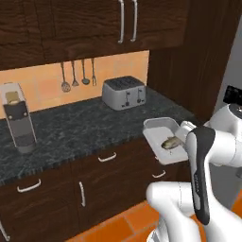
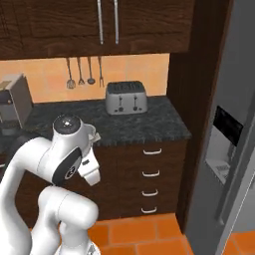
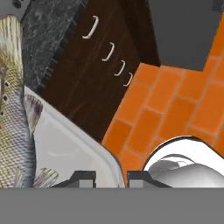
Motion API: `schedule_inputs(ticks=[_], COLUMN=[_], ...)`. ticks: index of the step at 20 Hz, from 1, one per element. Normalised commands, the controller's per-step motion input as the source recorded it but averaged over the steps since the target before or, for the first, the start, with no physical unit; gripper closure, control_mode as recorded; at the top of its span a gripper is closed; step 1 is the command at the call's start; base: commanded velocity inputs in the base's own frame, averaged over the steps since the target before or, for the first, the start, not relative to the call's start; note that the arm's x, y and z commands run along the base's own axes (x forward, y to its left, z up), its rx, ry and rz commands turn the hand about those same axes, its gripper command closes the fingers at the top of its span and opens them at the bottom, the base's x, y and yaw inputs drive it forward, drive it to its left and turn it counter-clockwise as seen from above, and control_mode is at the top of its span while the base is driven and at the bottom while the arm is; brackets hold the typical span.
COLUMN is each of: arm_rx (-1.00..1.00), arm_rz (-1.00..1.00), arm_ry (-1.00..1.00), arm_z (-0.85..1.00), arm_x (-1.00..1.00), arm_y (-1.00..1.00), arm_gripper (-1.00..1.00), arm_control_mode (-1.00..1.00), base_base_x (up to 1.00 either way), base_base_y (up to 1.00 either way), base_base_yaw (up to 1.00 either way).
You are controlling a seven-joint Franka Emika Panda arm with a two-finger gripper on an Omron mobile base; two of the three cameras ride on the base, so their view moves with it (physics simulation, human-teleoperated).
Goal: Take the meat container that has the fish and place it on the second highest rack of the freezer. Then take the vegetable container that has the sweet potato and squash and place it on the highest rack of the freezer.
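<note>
**White tray with the fish held off the counter, freezer already open**

White plastic rim sits between the two dark finger tips of the gripper (image 3: 111,177) in the hand view: the jaws are nearly closed, pinching the edge of the meat container (image 1: 159,137). The fish (image 1: 171,142) lies inside it, scaly flank and fins close to the hand camera. From the left base view the tray hangs past the edge of the dark stone counter (image 1: 71,127), above the drawers, so it looks lifted clear.

This is the first half of the task, mid-carry. Farther off, to the right, stands the freezer (image 2: 226,149), its door with the black dispenser panel swung open; no shelves are visible. The next move calls for swinging the tray level towards it and round the open door to the second highest rack.
</note>
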Motion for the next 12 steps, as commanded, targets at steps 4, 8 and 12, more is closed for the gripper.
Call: schedule_inputs(ticks=[4,8,12], arm_rx=[0.0,0.0,0.0], arm_rz=[0.0,0.0,0.0], arm_ry=[0.0,0.0,0.0], arm_z=[0.0,0.0,0.0], arm_x=[0.0,0.0,0.0], arm_y=[0.0,0.0,0.0], arm_gripper=[1.0,1.0,1.0], arm_control_mode=[1.0,1.0,1.0], base_base_x=[-0.98,-0.73,-0.09], base_base_y=[0.35,0.16,-0.13], base_base_yaw=[-0.87,-0.91,-0.98])
